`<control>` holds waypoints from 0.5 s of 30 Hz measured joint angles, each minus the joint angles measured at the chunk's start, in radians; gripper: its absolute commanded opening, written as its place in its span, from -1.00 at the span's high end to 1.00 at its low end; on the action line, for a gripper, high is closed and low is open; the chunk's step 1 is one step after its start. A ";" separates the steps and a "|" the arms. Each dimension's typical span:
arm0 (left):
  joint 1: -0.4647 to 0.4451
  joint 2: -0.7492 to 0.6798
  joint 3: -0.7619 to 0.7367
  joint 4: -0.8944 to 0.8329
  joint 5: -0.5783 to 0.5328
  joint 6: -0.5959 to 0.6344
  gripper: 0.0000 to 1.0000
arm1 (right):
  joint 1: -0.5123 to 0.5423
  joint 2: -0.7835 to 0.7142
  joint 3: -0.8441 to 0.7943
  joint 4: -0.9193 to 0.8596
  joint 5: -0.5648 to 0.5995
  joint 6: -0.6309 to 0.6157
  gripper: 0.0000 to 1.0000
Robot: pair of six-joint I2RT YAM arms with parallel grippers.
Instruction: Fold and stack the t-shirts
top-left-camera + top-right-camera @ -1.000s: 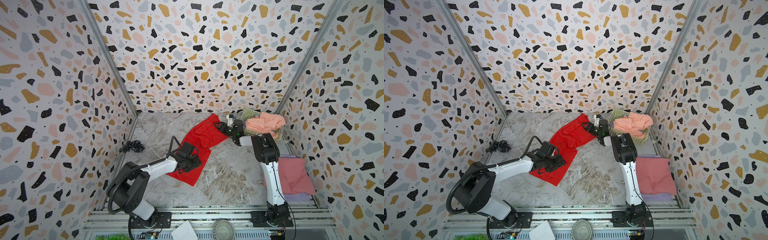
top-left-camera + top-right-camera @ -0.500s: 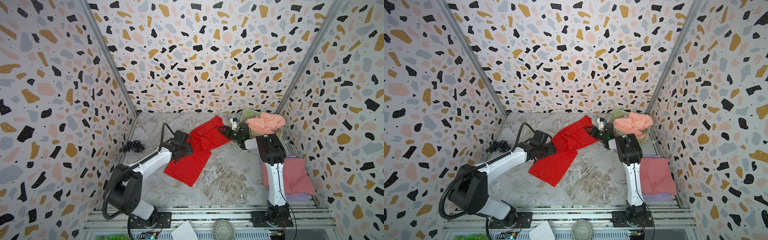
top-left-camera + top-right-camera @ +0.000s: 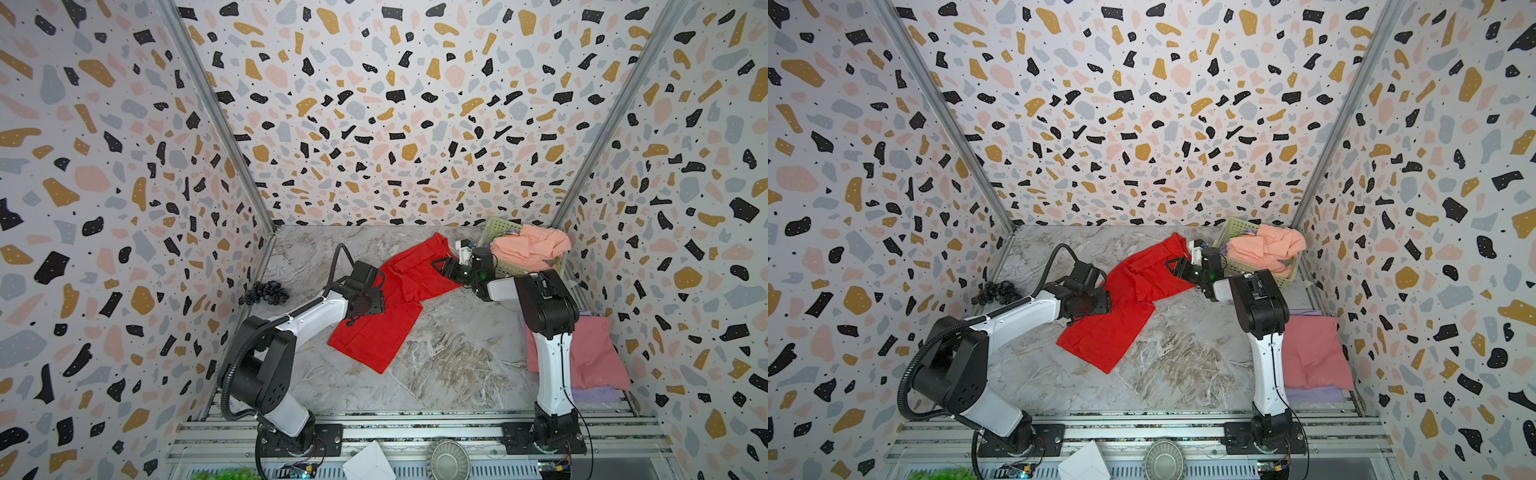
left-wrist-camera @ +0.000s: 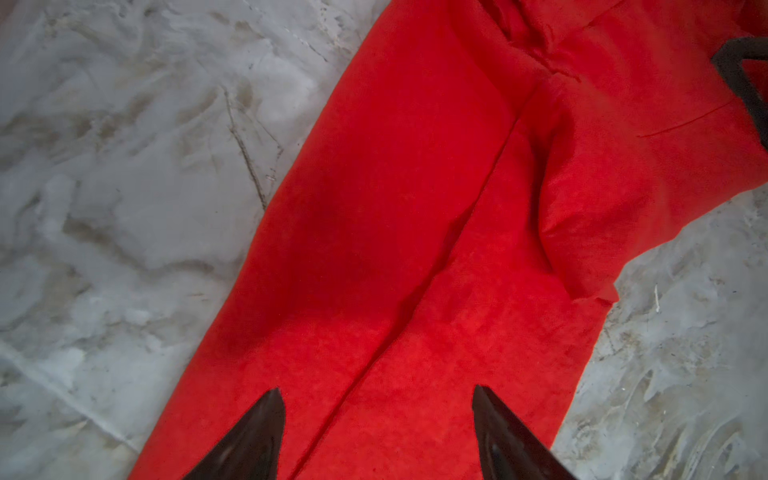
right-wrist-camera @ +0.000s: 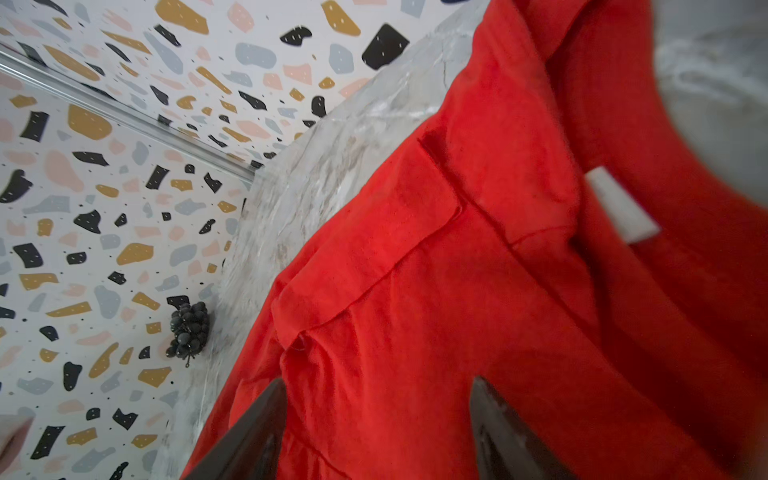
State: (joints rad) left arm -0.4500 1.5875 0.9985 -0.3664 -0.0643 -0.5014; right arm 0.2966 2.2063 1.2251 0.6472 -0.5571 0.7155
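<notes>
The red t-shirt (image 3: 390,307) lies spread in a long diagonal strip across the marble tabletop (image 3: 457,365), one end towards the near left, the other up at the far right beside the basket (image 3: 500,227). In both top views it is rumpled and partly doubled over around its middle.

The left gripper (image 4: 376,436) hovers over the shirt's middle stretch, and in the left wrist view its two dark fingertips (image 4: 257,440) stand well apart with only red cloth showing between them, nothing pinched. A crease runs up the fabric from between them.

Over on the other side, the right gripper (image 5: 378,432) sits at the shirt's far end near the collar. Its jaws are apart too, red cloth under them, no grip visible. The white neck label (image 5: 621,210) shows just beyond, inside the neckline.

The pale green lattice basket holds a crumpled peach-orange t-shirt (image 3: 1264,249) heaped over its rim. On the right edge of the table a folded dusty pink t-shirt (image 3: 1314,353) rests on top of a lavender t-shirt (image 3: 1312,394), whose edge peeks out beneath it.

A bunch of dark grapes (image 3: 266,291) sits by the left wall, well apart from the red cloth.
</notes>
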 measured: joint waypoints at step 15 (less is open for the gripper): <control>0.048 -0.046 -0.129 0.109 0.025 0.110 -0.49 | 0.085 -0.128 -0.078 -0.195 0.229 -0.103 -0.40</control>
State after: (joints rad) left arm -0.4023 1.5414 0.8700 -0.2569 -0.0391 -0.3916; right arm 0.3813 2.0781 1.1469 0.4519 -0.3283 0.6128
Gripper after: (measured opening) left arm 0.743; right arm 0.699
